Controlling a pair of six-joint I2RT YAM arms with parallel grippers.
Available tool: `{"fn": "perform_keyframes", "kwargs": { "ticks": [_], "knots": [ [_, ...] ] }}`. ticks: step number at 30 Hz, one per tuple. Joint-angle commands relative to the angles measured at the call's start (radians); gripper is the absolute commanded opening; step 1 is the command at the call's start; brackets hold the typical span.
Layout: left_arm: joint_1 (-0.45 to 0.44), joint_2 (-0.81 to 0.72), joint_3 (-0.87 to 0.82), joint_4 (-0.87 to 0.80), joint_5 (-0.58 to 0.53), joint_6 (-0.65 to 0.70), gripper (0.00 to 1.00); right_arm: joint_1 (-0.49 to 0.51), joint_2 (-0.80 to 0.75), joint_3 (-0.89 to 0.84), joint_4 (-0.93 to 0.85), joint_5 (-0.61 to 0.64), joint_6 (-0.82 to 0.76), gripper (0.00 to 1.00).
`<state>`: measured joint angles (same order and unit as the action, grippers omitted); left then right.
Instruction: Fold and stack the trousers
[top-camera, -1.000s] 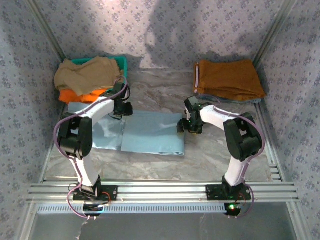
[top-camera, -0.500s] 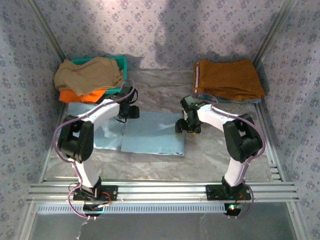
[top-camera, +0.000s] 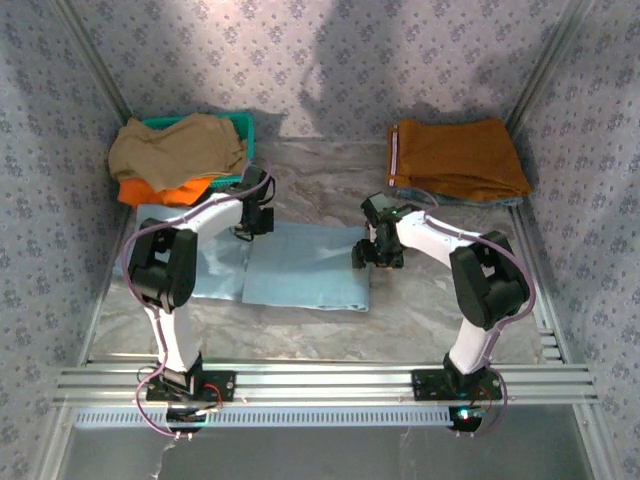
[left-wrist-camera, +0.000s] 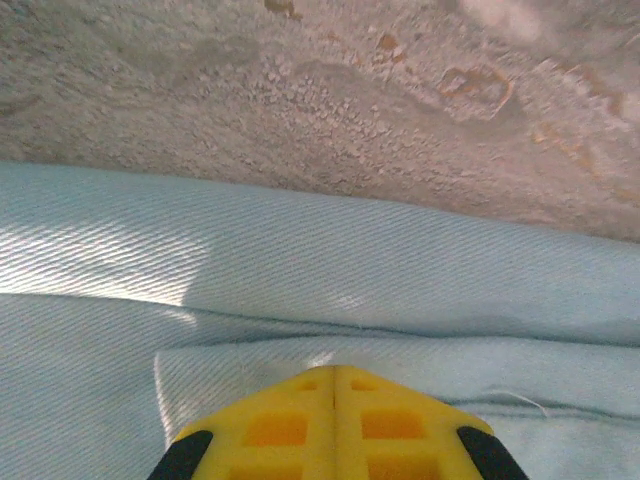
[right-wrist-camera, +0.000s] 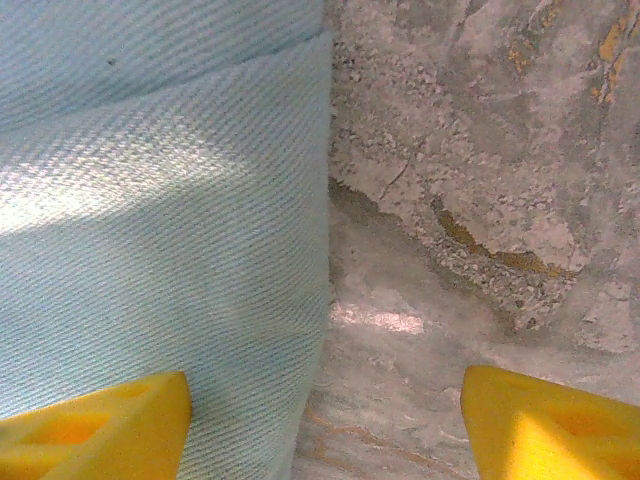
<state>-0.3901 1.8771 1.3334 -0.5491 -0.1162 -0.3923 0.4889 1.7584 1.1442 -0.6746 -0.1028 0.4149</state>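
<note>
The pale sky-blue trousers (top-camera: 300, 270) lie flat and partly folded across the middle of the marbled table. My left gripper (top-camera: 258, 215) is at their far edge; in the left wrist view its yellow fingertips (left-wrist-camera: 333, 368) are pressed together, resting on a fold of the blue cloth (left-wrist-camera: 350, 260), and no fabric shows between them. At the trousers' right edge my right gripper (top-camera: 368, 252) hovers with its jaws wide apart. In the right wrist view the gripper (right-wrist-camera: 325, 385) straddles that edge, one finger over the cloth (right-wrist-camera: 150, 200) and the other over bare table.
A teal basket (top-camera: 240, 125) at the back left holds tan (top-camera: 175, 145) and bright orange (top-camera: 160, 190) garments. Folded rust-orange trousers (top-camera: 455, 155) lie at the back right. Patterned walls close in three sides, and an aluminium rail (top-camera: 320, 380) runs along the near edge.
My left gripper lowered slightly at the trousers' far edge and shut. The right gripper shifted slightly left and stayed open.
</note>
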Motion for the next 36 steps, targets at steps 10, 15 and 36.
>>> {"fn": "perform_keyframes", "kwargs": {
  "ticks": [10, 15, 36],
  "knots": [
    [-0.005, -0.055, 0.076, -0.069, 0.003, 0.017, 0.1, 0.004, 0.006, 0.005, 0.001, -0.005, 0.032, 0.73],
    [-0.011, 0.005, 0.054, -0.111, 0.007, 0.011, 0.35, 0.005, 0.004, 0.001, 0.003, 0.0, 0.033, 0.74],
    [-0.043, -0.029, 0.039, -0.124, -0.072, 0.001, 0.0, 0.004, 0.002, -0.013, 0.017, 0.011, 0.049, 0.74]
  ]
}}
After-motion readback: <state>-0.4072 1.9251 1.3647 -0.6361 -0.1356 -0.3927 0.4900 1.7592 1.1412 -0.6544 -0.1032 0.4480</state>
